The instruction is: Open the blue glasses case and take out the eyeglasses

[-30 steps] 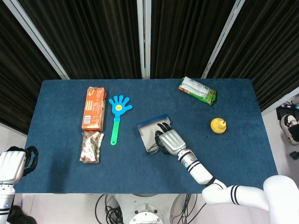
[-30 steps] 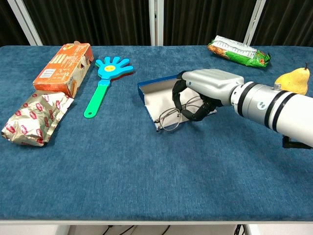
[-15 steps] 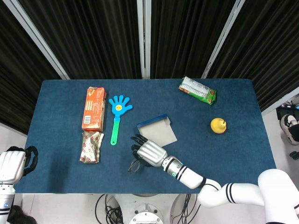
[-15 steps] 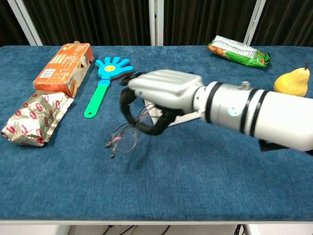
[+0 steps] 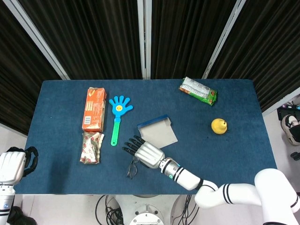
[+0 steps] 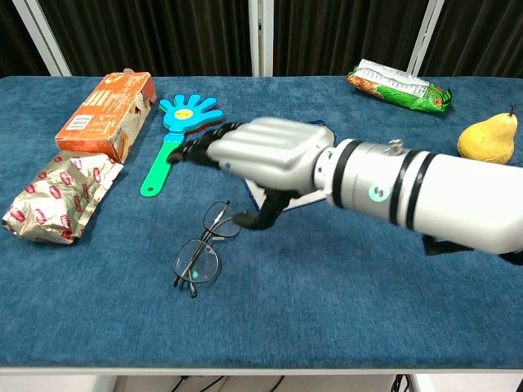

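Observation:
The blue glasses case lies open mid-table, its pale lining up and nothing inside. The thin-framed eyeglasses lie on the blue cloth in front of the case and to its left. My right hand hovers just above and behind them with its fingers spread toward the left and nothing held. Its thumb curls down close to one temple arm; I cannot tell whether it touches. In the chest view this hand hides most of the case. My left hand hangs off the table's near left corner, holding nothing.
An orange box and a silver snack packet lie at the left. A blue hand-shaped clapper lies beside them. A green snack bag and a pear sit at the right.
My right hand lifted the eyeglasses out of the case, carried them left and toward the front edge, then let go. They now rest on the cloth and the fingers have spread.

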Tool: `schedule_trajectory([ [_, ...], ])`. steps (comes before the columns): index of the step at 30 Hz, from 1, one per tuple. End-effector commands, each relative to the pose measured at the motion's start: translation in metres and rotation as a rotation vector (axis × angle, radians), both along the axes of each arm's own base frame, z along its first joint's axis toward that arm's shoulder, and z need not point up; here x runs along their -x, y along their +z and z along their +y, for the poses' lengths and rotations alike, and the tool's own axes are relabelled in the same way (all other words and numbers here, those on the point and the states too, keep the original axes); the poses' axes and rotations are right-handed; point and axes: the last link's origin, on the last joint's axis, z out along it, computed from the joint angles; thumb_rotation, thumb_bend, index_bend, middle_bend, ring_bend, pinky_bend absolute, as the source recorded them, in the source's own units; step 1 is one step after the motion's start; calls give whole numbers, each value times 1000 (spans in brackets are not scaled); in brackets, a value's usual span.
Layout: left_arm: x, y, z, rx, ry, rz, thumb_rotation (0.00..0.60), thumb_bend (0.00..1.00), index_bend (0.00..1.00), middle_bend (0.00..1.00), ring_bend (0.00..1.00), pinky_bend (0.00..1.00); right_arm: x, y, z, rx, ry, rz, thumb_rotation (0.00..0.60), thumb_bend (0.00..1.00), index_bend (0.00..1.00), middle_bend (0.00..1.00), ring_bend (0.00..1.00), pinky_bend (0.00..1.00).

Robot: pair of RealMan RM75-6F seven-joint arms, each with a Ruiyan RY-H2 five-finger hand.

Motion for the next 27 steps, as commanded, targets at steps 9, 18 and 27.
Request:
schedule_trajectory([
  [9,0,0,-1,0,-2,4,600,311,761,808,664,450,124,129,18,384,-315,-72,600,330,0,80,0,0],
  [18,-1,-1,-1,-7,-4,11,600,311,761,809,664,450,204,194,81,562,-518,-111,600,330,0,76,0,0],
  [27,-1,-1,-1,-12,-5,17,600,311,761,809,664,450,236,219,122,602,-609,-179,600,330,0,74,0,0],
])
